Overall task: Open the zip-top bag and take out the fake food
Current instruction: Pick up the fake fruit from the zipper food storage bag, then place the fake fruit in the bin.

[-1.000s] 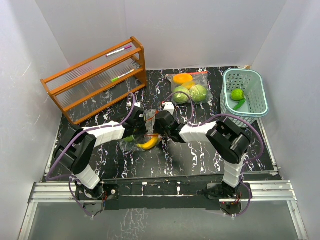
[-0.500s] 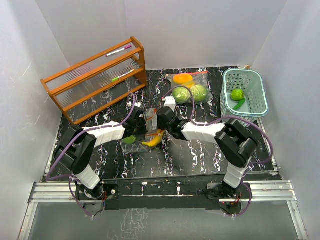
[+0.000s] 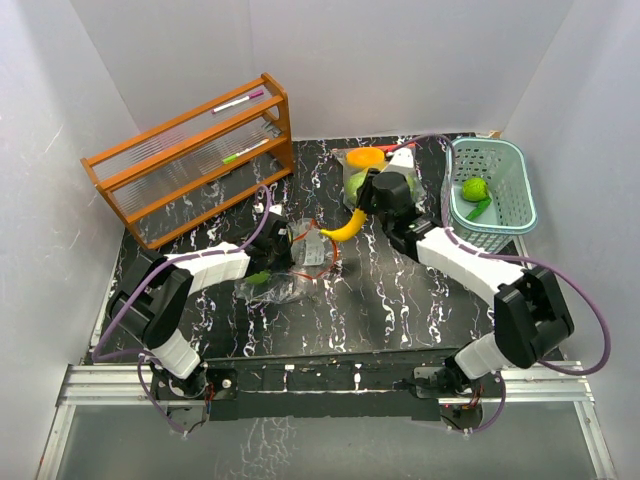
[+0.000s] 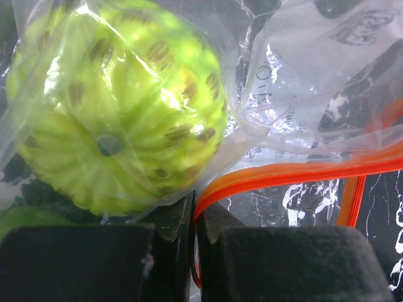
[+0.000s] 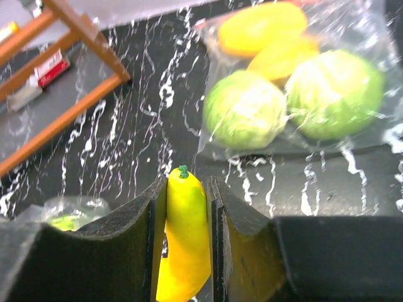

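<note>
Left wrist view: cut off by the top and left edges, green ball (image 4: 119, 119), dulled by glare on the film of the zip-top bag (image 4: 315, 94). Lost between the pads of the left pincer (image 4: 194, 233): near end of the orange zip strip (image 4: 296, 173).

Right wrist view: covered on both flanks by the right pincer (image 5: 186, 189) and clipped by the bottom edge, banana (image 5: 186, 239). Blurred, cropped at top and right: second bag (image 5: 296, 82). Cropped at left: wooden rack (image 5: 91, 44).

From above, too small to name: green pieces (image 3: 474, 188) in the basket (image 3: 486, 146).
</note>
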`<state>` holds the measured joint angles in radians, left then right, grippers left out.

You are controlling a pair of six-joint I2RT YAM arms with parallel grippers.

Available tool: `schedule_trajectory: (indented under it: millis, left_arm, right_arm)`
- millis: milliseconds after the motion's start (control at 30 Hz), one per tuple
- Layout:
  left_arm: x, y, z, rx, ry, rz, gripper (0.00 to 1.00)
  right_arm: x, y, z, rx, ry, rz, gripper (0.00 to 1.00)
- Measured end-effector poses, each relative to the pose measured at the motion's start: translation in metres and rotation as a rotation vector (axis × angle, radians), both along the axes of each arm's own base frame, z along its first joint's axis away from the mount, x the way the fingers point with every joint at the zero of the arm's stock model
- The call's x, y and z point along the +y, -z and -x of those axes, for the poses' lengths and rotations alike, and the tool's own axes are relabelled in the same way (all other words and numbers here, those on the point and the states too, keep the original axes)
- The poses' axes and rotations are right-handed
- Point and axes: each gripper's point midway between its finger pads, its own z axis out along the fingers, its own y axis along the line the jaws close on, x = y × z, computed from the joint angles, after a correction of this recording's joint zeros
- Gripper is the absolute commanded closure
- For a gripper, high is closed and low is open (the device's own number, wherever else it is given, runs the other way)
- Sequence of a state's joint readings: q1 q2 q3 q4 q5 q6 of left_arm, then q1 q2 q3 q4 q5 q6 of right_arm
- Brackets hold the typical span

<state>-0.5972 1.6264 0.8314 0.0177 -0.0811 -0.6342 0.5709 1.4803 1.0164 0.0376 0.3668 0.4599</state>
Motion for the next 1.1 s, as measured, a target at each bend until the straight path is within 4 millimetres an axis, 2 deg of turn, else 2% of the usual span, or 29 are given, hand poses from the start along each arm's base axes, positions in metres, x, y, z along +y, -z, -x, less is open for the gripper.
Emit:
schedule_trajectory:
  millis: [133,233,300,467,567,667,733,833,900,1100]
  left_arm:
    - [0.0,0.0,0.0,0.0,0.003,-0.002,1.0]
    - [0.0,0.001,0.001,0.003,0.006,-0.004,1.0]
    - [0.0,0.001,0.001,0.003,0.006,-0.004,1.0]
    - [0.0,0.003,0.001,0.008,0.009,-0.003,1.0]
    - [-0.001,0.003,0.002,0.011,0.012,-0.001,1.0]
    - [-0.001,0.006,0.003,0.018,0.014,-0.004,1.0]
    - [-0.001,0.006,0.003,0.02,0.015,-0.005,1.0]
    - [-0.001,0.007,0.003,0.019,0.018,-0.007,1.0]
    - [-0.001,0.007,0.003,0.018,0.02,-0.009,1.0]
    - [0.0,0.007,0.003,0.016,0.03,-0.017,1.0]
  right_arm:
    - [-0.02,-0.02,-0.007,-0.049,0.04,-0.012,0.91]
    - [-0.034,-0.022,-0.008,-0.057,0.061,-0.007,0.91]
    - [-0.052,-0.025,-0.01,-0.062,0.086,-0.001,0.91]
    - [-0.132,-0.046,-0.025,-0.1,0.238,-0.007,0.91]
    - [-0.194,-0.06,-0.03,-0.122,0.366,-0.02,0.91]
    - [-0.256,-0.072,-0.024,-0.15,0.503,-0.046,0.91]
    - [-0.291,-0.081,-0.019,-0.169,0.582,-0.062,0.91]
    - [-0.32,-0.095,-0.015,-0.193,0.646,-0.069,0.91]
    - [-0.334,-0.103,-0.015,-0.21,0.674,-0.079,0.91]
    - [-0.361,-0.108,-0.008,-0.225,0.744,-0.102,0.88]
